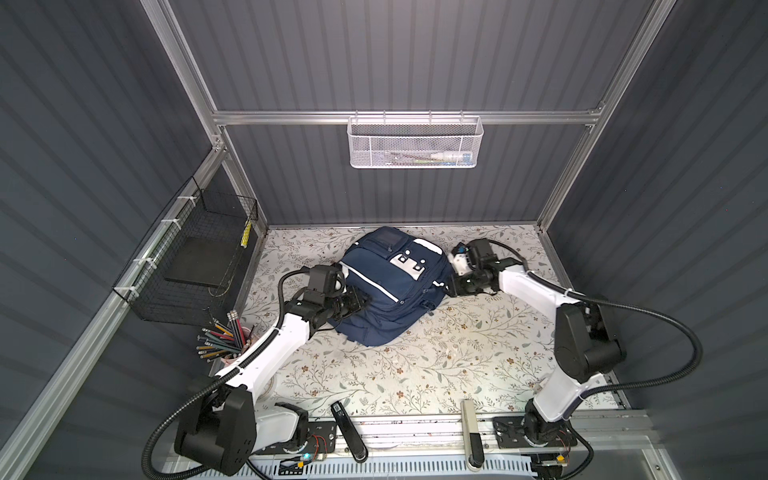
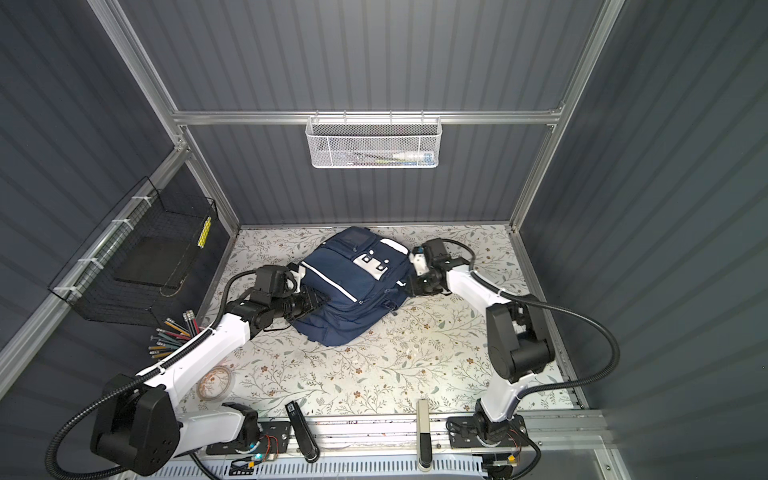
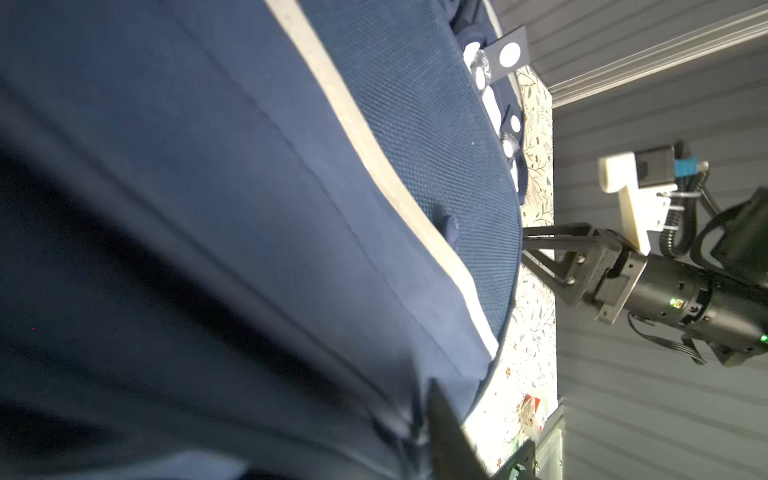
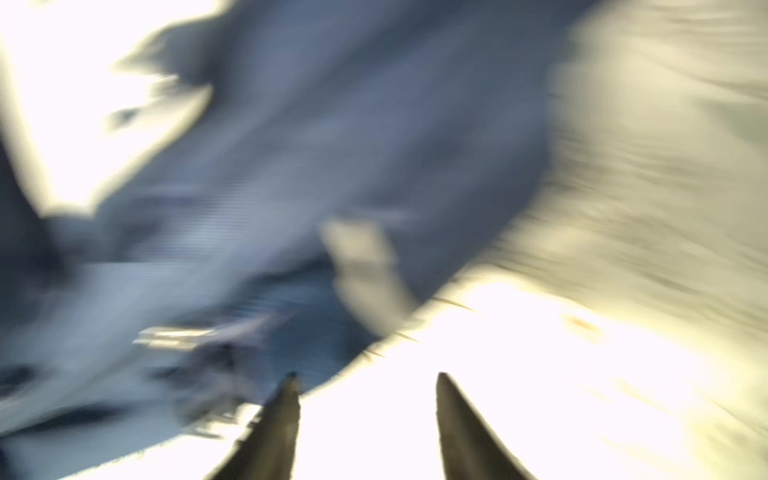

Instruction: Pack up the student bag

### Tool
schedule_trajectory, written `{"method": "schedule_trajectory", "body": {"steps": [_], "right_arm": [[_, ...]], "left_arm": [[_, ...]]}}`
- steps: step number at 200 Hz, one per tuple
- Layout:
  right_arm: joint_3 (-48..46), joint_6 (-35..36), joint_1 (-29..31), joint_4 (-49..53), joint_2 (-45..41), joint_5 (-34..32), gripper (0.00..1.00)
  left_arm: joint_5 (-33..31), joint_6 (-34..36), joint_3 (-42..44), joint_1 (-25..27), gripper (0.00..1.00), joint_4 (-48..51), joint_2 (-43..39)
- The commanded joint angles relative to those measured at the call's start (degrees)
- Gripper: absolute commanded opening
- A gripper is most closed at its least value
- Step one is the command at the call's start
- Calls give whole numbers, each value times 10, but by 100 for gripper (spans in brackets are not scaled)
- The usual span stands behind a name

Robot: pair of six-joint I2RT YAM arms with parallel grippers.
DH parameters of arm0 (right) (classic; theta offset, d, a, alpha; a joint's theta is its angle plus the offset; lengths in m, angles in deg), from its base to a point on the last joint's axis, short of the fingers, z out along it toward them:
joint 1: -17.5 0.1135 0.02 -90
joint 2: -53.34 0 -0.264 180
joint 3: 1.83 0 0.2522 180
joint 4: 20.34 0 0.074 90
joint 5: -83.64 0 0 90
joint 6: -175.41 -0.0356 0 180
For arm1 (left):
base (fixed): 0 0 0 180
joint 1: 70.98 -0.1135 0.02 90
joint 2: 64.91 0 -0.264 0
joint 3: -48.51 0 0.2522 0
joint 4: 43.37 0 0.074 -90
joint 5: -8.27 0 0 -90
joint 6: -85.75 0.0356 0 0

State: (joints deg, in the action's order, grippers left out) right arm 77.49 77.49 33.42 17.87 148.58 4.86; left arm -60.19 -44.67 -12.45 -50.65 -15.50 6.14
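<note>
In both top views the bag [image 1: 395,291] lies front-up on the tabletop [image 1: 415,374], upper centre of the frame. Every visible pocket is closed and no lining is exposed. The left pincer [image 1: 365,300] meets the bag's left flank and the right pincer [image 1: 451,288] sits at its right flank; jaw spacing is not readable here. Pencils [image 1: 220,336] stand bunched at the left edge of the frame. Above them, a dark flat item [image 1: 199,259] lies in the wire basket [image 1: 174,309]. Left wrist view: the bag fills most of the frame. The left pincer's fingers [image 3: 446,432] show at the lower edge, apparently spread, one lying along the fabric, nothing pinched. Right of centre, the right pincer shows parted jaws. Right wrist view, blurred: the right pincer is spread over bare tabletop, just beside the bag. Assessment: the bag rests free of both pincers, and its contents cannot be verified. If the pencils and the flat item belong inside, opening and loading are outstanding.
</note>
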Motion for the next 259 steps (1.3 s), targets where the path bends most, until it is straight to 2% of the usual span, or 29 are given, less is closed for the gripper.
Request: {"method": "schedule_trajectory", "body": {"steps": [1,9,21,33,43,67,85,106,116,123,131,140,150,167,172,181,185,200,219,228,235,245,259], "right_arm": [[-61,-23,7,-78,-91,-64,71],[-84,-20,1,-97,-122,-75,74],[-126,2,-10,-138,-162,-110,76],[-172,5,-24,-182,-197,-171,80],[-203,3,-42,-214,-221,-195,85],[-295,12,-97,-339,-257,-199,90],[-363,5,-141,-446,-251,-195,91],[-408,20,-162,-553,-209,-170,92],[-395,23,-165,-532,-209,-157,93],[-403,28,-168,-563,-205,-146,93],[-422,38,-168,-624,-199,-142,93],[-419,49,-169,-627,-195,-151,94],[-413,49,-173,-632,-186,-154,94],[-407,44,-177,-596,-192,-159,93],[-405,40,-177,-568,-202,-166,92],[-411,37,-177,-549,-217,-183,93],[-420,40,-176,-559,-223,-185,93],[-457,62,-176,-615,-246,-187,93],[-484,66,-177,-647,-267,-191,93],[-489,65,-175,-638,-278,-177,92],[-487,60,-175,-606,-294,-173,92],[-488,58,-175,-587,-307,-187,93],[-494,59,-173,-575,-328,-197,92]], "left_arm": [[17,42,-8,1,92,-54,-53],[-10,63,-6,1,99,-57,-72],[-69,114,2,2,100,-65,-93],[-168,160,14,2,100,-67,-96],[-250,186,23,1,100,-73,-79],[-361,257,34,0,100,-107,-11],[-439,306,84,1,100,-215,32],[-510,383,133,-4,100,-334,81],[-539,402,147,-10,100,-358,96],[-535,418,166,-20,100,-410,113],[-501,434,191,-38,100,-480,140],[-494,435,200,-59,100,-555,180],[-484,434,176,-67,100,-522,191],[-482,452,190,-81,99,-606,224],[-475,448,193,-90,96,-624,234],[-425,450,212,-104,79,-668,248],[-404,456,223,-108,77,-695,249],[-398,444,233,-114,80,-699,245],[-408,428,223,-127,92,-722,278],[-402,420,217,-130,94,-686,268],[-397,422,215,-133,96,-694,274],[-382,418,209,-140,100,-687,274],[-362,412,202,-150,100,-667,273]]}}
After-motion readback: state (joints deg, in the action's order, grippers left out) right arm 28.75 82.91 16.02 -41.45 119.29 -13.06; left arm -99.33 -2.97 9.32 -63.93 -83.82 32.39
